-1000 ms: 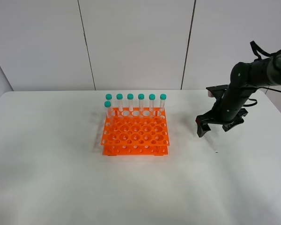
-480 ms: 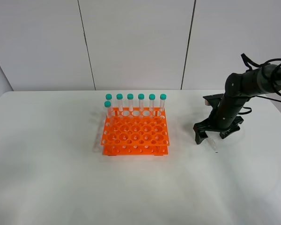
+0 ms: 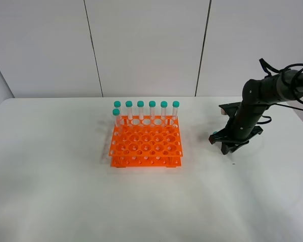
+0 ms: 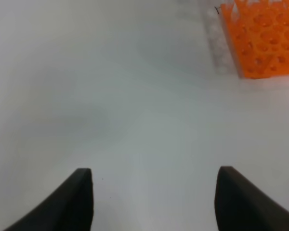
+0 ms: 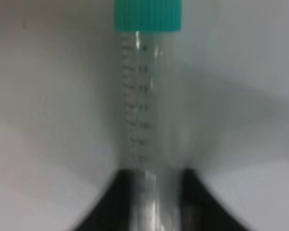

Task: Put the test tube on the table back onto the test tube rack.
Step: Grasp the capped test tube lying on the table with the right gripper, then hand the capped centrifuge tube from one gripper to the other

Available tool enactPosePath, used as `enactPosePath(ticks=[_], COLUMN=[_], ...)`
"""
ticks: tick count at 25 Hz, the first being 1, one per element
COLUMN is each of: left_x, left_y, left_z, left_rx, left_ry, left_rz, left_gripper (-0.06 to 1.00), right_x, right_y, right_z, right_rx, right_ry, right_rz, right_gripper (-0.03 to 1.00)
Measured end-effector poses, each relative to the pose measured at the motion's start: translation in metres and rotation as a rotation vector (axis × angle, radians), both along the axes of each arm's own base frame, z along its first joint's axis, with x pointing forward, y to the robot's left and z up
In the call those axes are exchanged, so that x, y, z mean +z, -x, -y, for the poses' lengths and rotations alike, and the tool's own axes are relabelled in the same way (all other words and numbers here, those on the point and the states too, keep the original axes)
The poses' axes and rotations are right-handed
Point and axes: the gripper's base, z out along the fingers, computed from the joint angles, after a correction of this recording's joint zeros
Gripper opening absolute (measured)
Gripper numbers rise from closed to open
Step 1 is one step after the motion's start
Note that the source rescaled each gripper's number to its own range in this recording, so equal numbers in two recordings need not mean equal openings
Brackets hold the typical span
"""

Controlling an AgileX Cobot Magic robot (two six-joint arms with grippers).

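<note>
The test tube [image 5: 147, 96] is clear with a teal-green cap and lies on the white table [image 3: 65, 191]. My right gripper [image 5: 149, 192] is shut on its lower body, with the cap pointing away from the fingers. In the exterior high view the right gripper [image 3: 227, 146] is down at the table, right of the orange test tube rack [image 3: 145, 141], and only the tube's cap [image 3: 213, 136] shows. The rack holds several identical tubes along its back row. My left gripper [image 4: 154, 197] is open and empty over bare table, with the rack [image 4: 260, 38] ahead of it.
The grey-white panelled wall [image 3: 141, 45] stands behind the table. The right arm's cables [image 3: 288, 68] hang near the table's right edge. The left arm does not show in the exterior high view.
My right gripper has come down to the table over the lying tube, shifted slightly left, and its fingers have closed on it. The rack and its tubes have not moved.
</note>
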Motion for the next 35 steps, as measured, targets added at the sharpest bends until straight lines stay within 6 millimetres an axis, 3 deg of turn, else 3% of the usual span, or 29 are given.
enactPosePath(ticks=[3,9,12,15,18,23,29,35], left_x=[0.000,0.000,0.000,0.000,0.000,0.000,0.000,0.000], left_y=[0.000,0.000,0.000,0.000,0.000,0.000,0.000,0.000], left_z=[0.000,0.000,0.000,0.000,0.000,0.000,0.000,0.000], left_rx=[0.000,0.000,0.000,0.000,0.000,0.000,0.000,0.000], left_ry=[0.000,0.000,0.000,0.000,0.000,0.000,0.000,0.000], left_rz=[0.000,0.000,0.000,0.000,0.000,0.000,0.001,0.001], left_gripper=[0.84,0.84,0.84,0.84,0.84,0.84,0.84,0.84], right_x=[0.012,0.091,0.139,0.175,0.187,0.178,0.183,0.183], right_y=[0.000,0.009,0.028,0.058,0.100,0.164,0.163,0.169], right_z=[0.000,0.001,0.002,0.005,0.009,0.011,-0.017,-0.082], right_rx=[0.001,0.027,0.047,0.068,0.094,0.123,0.214,0.466], right_ry=[-0.003,-0.018,-0.024,-0.025,-0.020,-0.074,-0.263,-0.399], right_rz=[0.027,0.193,0.256,0.302,0.330,0.317,0.442,0.526], right_gripper=[0.01,0.01,0.01,0.01,0.01,0.01,0.01,0.01])
